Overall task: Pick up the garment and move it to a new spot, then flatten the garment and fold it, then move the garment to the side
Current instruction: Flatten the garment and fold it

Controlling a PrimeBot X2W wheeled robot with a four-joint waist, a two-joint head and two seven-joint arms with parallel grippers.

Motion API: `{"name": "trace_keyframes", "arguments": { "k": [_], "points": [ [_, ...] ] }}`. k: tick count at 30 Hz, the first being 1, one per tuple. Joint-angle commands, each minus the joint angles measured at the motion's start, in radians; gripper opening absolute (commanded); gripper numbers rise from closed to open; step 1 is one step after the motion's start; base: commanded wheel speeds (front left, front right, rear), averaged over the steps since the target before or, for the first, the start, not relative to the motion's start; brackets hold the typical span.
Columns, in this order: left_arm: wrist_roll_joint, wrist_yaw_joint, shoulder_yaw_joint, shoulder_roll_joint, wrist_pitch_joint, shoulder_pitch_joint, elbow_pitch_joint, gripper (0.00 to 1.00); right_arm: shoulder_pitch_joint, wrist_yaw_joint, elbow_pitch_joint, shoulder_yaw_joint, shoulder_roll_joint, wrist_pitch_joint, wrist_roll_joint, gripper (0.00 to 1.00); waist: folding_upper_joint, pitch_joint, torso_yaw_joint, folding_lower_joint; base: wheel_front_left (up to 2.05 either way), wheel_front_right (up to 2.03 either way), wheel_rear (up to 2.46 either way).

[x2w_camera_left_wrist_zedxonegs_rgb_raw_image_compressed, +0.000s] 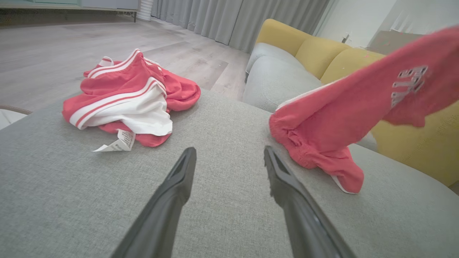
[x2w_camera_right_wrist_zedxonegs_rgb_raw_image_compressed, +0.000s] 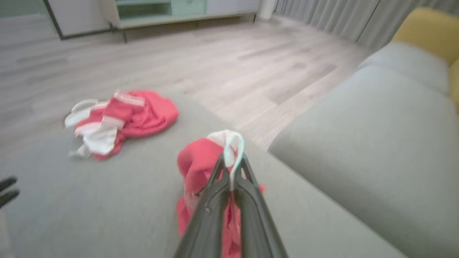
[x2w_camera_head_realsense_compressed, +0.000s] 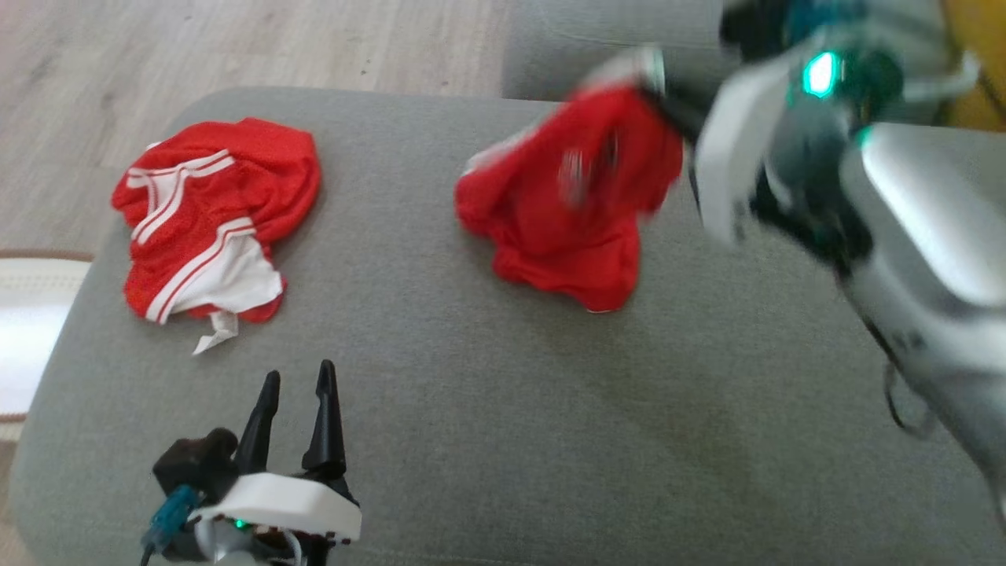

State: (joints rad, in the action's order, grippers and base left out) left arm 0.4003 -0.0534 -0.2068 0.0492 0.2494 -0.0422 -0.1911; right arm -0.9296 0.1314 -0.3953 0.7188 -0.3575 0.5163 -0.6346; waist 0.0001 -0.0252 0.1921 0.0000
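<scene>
**Step in hand:** carry the garment to a new spot.

**State:**
- The right gripper is clenched on a white-trimmed edge of the red garment, at the upper right of the head view.
- The cloth hangs from the pinch, and its lower folds appear to touch the grey cushion.
- The left gripper stands released at the lower left, holding nothing.

**Procedure, judged from this state:**
1. Raise the pinch until the hem clears the cushion, since dragging may bunch the fabric.
2. Choose a bare area at centre frame, well apart from the second red-and-white garment at the upper left.
3. Lower gently and release only once the cloth rests — thin fabric may slip from so small a pinch.
</scene>
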Motion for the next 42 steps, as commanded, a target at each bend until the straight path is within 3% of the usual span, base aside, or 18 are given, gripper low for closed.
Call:
{"name": "trace_keyframes", "arguments": {
  "k": [1,7,11,17,26,27,28,36,42],
  "points": [
    [0.000,-0.001,0.039,0.001,0.012,0.017,0.040,1.00,0.006,-0.001,0.059,0.003,-0.029,0.014,-0.024,0.00,-0.0001,-0.002,-0.017,0.0000,0.00,0.00,0.00],
    [-0.008,0.003,0.057,0.001,0.012,0.014,0.051,1.00,0.201,-0.001,0.239,0.047,-0.252,0.097,-0.144,0.00,-0.0001,-0.027,-0.083,0.0000,0.00,0.00,0.00],
    [-0.010,0.006,0.053,0.001,0.012,0.030,0.051,1.00,0.301,-0.001,0.274,0.066,-0.337,0.110,-0.149,0.00,-0.0001,-0.046,-0.116,0.0000,0.00,0.00,0.00],
    [-0.012,0.007,0.044,0.001,0.012,0.060,0.048,1.00,0.390,-0.001,0.255,0.117,-0.410,0.085,-0.116,0.00,-0.0001,-0.068,-0.134,0.0000,0.00,0.00,0.00],
    [-0.024,0.019,0.050,0.001,0.012,0.070,0.034,1.00,0.358,-0.001,0.146,0.238,-0.500,0.005,0.015,0.00,-0.0001,-0.079,-0.130,0.0000,0.00,0.00,0.00],
    [-0.025,0.020,0.050,0.001,0.012,0.070,0.033,1.00,0.355,-0.001,0.135,0.246,-0.500,-0.006,0.022,0.43,-0.0001,-0.079,-0.129,0.0000,0.00,0.00,0.00],
    [-0.025,0.020,0.051,0.001,0.012,0.070,0.033,1.00,0.351,-0.001,0.123,0.251,-0.501,-0.017,0.030,1.00,-0.0001,-0.080,-0.128,0.0000,0.00,0.00,0.00],
    [-0.027,0.018,0.058,0.001,0.012,0.062,0.036,1.00,0.316,-0.001,0.084,0.244,-0.503,-0.089,0.059,1.00,-0.0001,-0.079,-0.135,0.0000,0.00,0.00,0.00],
    [-0.032,0.016,0.067,0.001,0.012,0.053,0.036,1.00,0.312,-0.001,0.079,0.032,-0.463,-0.215,0.025,1.00,-0.0001,-0.064,-0.152,0.0000,0.00,0.00,0.00]
  ]
}}
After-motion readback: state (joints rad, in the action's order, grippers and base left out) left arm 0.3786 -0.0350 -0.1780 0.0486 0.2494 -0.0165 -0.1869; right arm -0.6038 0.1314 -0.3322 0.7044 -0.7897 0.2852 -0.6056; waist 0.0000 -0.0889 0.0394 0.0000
